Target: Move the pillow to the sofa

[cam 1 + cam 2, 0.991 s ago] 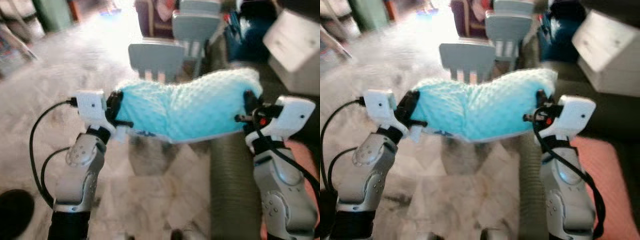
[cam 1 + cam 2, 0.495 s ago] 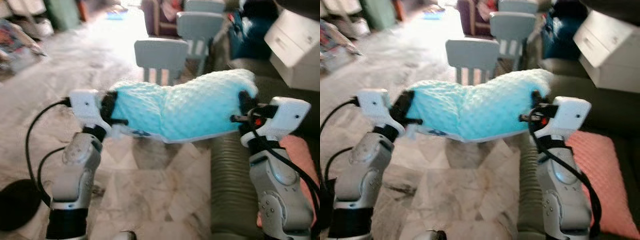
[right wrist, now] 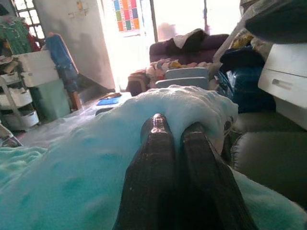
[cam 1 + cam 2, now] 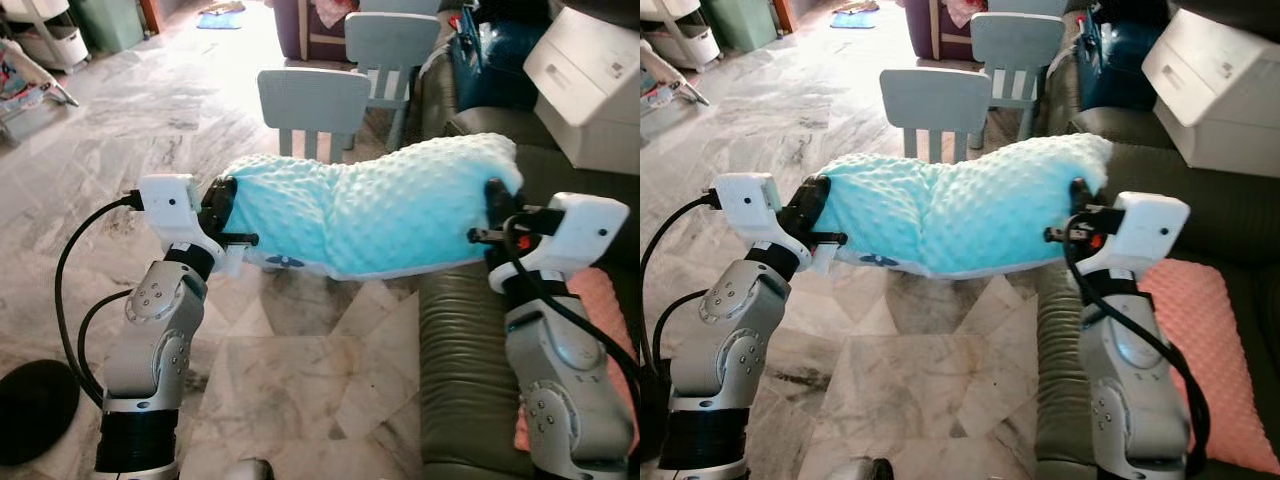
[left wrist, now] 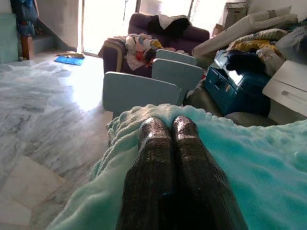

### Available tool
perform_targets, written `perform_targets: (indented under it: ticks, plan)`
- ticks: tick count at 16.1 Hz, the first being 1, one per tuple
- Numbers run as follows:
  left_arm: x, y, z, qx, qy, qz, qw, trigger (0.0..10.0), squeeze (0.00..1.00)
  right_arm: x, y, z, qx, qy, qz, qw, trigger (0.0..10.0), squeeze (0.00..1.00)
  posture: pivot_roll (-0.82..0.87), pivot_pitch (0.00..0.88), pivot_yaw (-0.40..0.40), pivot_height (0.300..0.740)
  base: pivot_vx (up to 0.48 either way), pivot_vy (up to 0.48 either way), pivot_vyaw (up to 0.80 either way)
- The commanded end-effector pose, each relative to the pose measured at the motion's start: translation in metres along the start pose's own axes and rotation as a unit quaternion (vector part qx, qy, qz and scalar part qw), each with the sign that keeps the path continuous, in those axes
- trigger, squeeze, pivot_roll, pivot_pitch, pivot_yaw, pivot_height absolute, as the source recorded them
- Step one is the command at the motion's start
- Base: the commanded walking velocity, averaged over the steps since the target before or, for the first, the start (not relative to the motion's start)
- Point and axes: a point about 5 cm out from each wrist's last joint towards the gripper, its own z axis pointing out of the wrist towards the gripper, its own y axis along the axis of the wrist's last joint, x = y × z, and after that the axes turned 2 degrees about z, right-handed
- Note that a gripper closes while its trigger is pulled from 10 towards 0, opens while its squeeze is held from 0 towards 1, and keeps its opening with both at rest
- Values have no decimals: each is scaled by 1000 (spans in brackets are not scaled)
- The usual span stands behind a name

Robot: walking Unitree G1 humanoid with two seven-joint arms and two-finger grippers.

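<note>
Pillow (image 4: pixel 370 205) first: I am carrying it in the air between my two arms, at chest height, above the marble floor (image 4: pixel 150 130) and just at the arm of the dark green sofa (image 4: pixel 470 330) on my right. My left hand (image 4: pixel 228 215) is pinching the left end, its two black fingers (image 5: pixel 158 158) pressed close together over a fold of the fabric. My right hand (image 4: pixel 1077 215) is gripping the right end the same way, fingers (image 3: pixel 158 158) closed side by side on a bunched corner.

It is a turquoise, bobbly plush pillow, and I judge it soft and light: the middle is dipping a little between my grips and the right end is riding higher than the left. Such fleece gives under pressure, so a shallow pinch on the cover alone could slide off; holding deep, with filling inside the grip, seems safer. Two ends held at once are keeping it from folding or swinging. Nothing about it looks fragile, so I am thinking it can simply be lowered or dropped onto the seat.

A pink cushion (image 4: pixel 1195 350) is lying on the sofa seat beside my right arm, and small grey-blue chairs (image 4: pixel 315 105) are standing beyond the pillow.
</note>
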Motion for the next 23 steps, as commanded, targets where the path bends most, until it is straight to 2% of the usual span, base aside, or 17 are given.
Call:
perform_targets:
  ticks: [1,14,18,23]
  plan:
    - [5,3,0,-1,8,1,1000,10000,0,5,4,1,-9,11,3,1000,0,0,-112,144,3,740,0,480,0]
    - [3,0,4,7,5,-1,1000,10000,0,6,3,3,-6,13,1,1000,0,0,-111,143,2,740,0,480,0]
    - [0,3,4,-2,-10,6,1000,10000,0,6,4,4,-7,15,8,1000,0,0,-115,140,0,740,0,0,0]
    - [4,3,7,2,-2,-7,1000,10000,0,5,4,6,-4,11,11,1000,0,0,-118,135,0,740,0,0,-160]
